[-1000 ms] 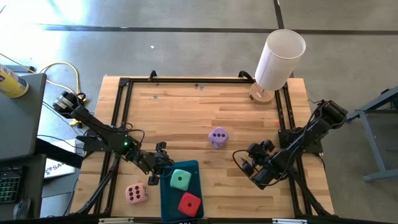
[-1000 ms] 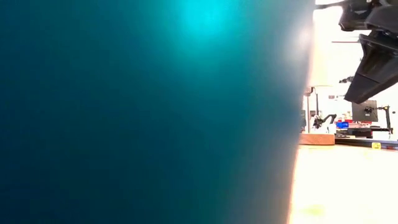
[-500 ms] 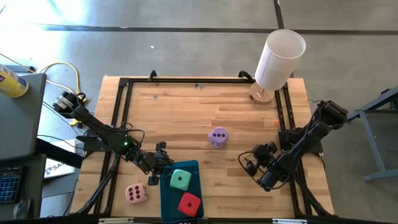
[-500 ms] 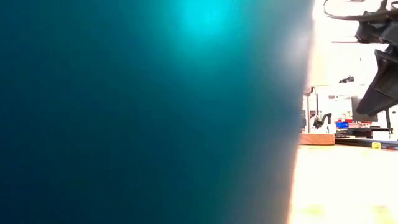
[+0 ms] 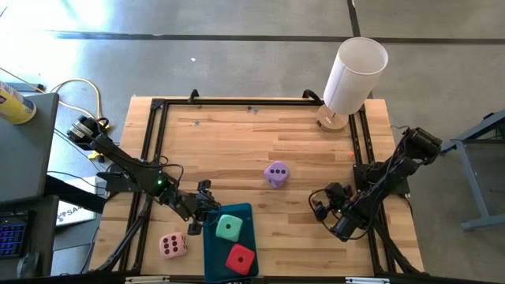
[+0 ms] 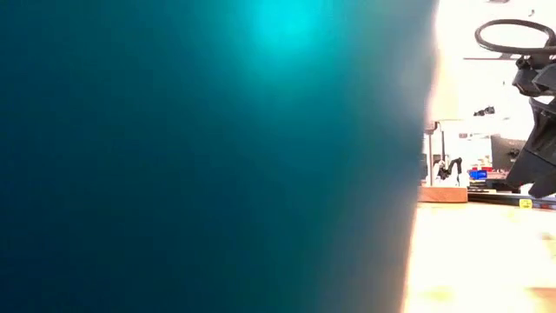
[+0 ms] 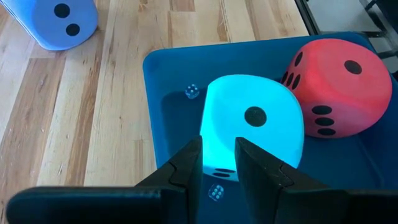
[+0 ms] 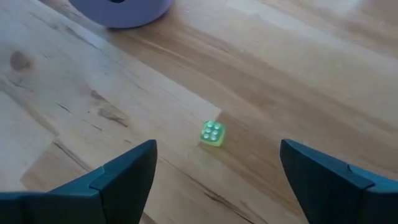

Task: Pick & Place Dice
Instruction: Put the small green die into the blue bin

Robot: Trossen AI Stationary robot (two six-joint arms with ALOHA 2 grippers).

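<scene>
right fingers (image 8: 214, 171) spread | small green die (image 8: 212, 132) between | no legible writing

My overhead view is evenly lit and sharp, with soft shadows on the worktop (image 5: 237, 142). Low down, a blurred teal tray (image 6: 208, 156) fills most of the view; the room beyond glares white. My wrist views are bright

Before us: bare wooden table (image 8: 261, 56); one tiny translucent green die (image 8: 212, 133), six pips up, lying between our right gripper (image 8: 216, 180) fingers, which stand wide apart; rounded edge of a lilac purple die (image 8: 121, 12) beyond.
</scene>
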